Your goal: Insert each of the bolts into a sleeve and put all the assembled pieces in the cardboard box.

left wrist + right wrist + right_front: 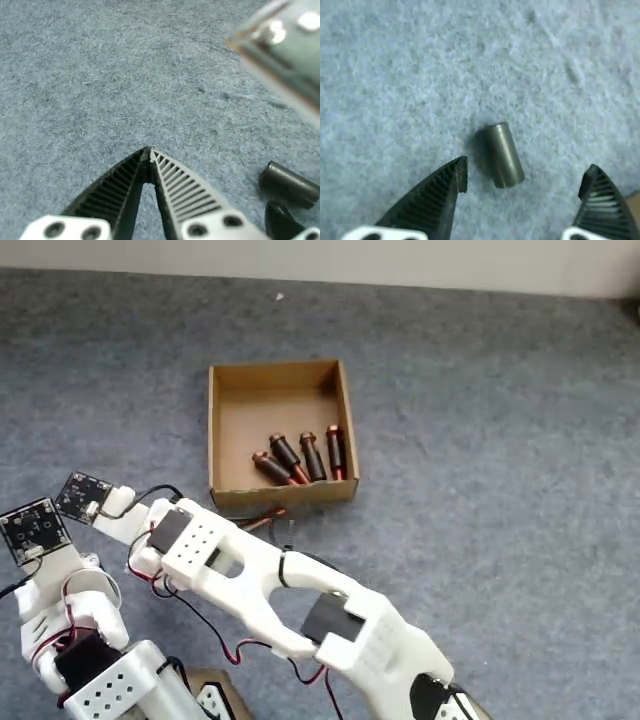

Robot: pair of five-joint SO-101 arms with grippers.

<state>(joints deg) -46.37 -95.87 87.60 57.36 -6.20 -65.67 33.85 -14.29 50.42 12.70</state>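
A dark cylindrical sleeve (502, 155) lies on its side on the grey carpet, empty of any bolt. My right gripper (526, 172) hangs open over it, one finger on each side and neither touching. The same sleeve (289, 184) lies off to the side of my left gripper (149, 152), which is shut on nothing just above the carpet. The cardboard box (212, 430) holds several assembled pieces (300, 458), dark sleeves with copper bolts, lying side by side in its near right corner. The right arm (250, 570) stretches leftward in front of the box, beside the left arm (70, 610).
Grey carpet (480, 440) covers the whole work area, bare to the right of the box. Red and black cables (262, 521) run along the right arm on its side away from the box. A blurred camera board (285, 45) of the right arm hangs close over my left gripper.
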